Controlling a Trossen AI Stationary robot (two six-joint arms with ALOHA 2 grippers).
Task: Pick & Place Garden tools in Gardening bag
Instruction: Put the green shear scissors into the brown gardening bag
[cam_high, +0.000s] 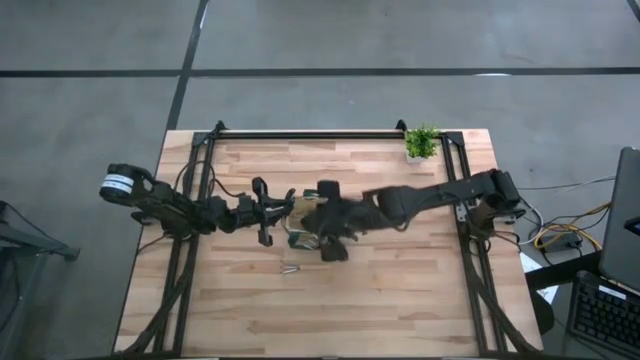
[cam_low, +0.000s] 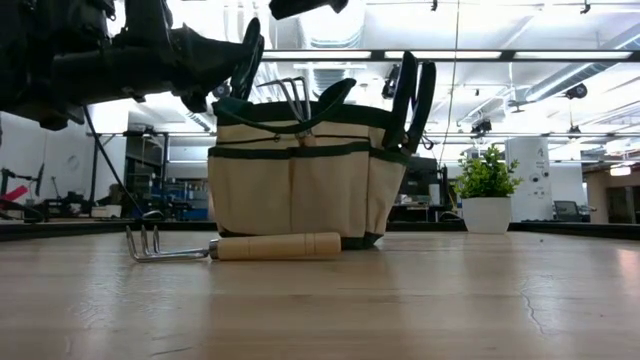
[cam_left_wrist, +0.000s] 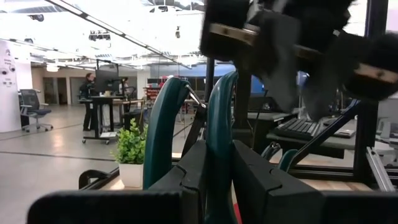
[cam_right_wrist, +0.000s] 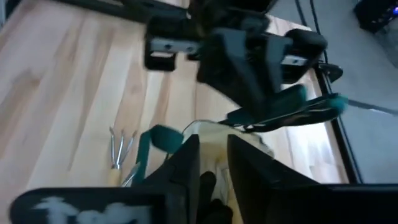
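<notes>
The tan gardening bag (cam_low: 300, 185) with dark green trim stands upright mid-table (cam_high: 300, 210). A teal-handled pruner (cam_low: 415, 95) and a metal fork (cam_low: 295, 98) stick up out of it. A wooden-handled rake (cam_low: 275, 245) lies flat on the table in front of the bag (cam_high: 292, 270). My left gripper (cam_high: 268, 212) is just left of the bag, shut on one of the bag's dark green carry handles. My right gripper (cam_high: 325, 235) hovers over the bag's top with its fingers (cam_right_wrist: 186, 168) a little apart, touching nothing that I can see. My left gripper pinches one dark green carry handle (cam_left_wrist: 219, 124) of the bag between its two fingers; the other handle (cam_left_wrist: 161, 124) lies outside them. The fingers come level from the table's left. The held handle is still attached to the bag.
A small potted green plant (cam_high: 421, 143) stands at the far right corner. A black frame rail (cam_high: 310, 134) runs along the table's far edge, and side rails run down both sides. The near half of the wooden table (cam_high: 320, 320) holds only the rake.
</notes>
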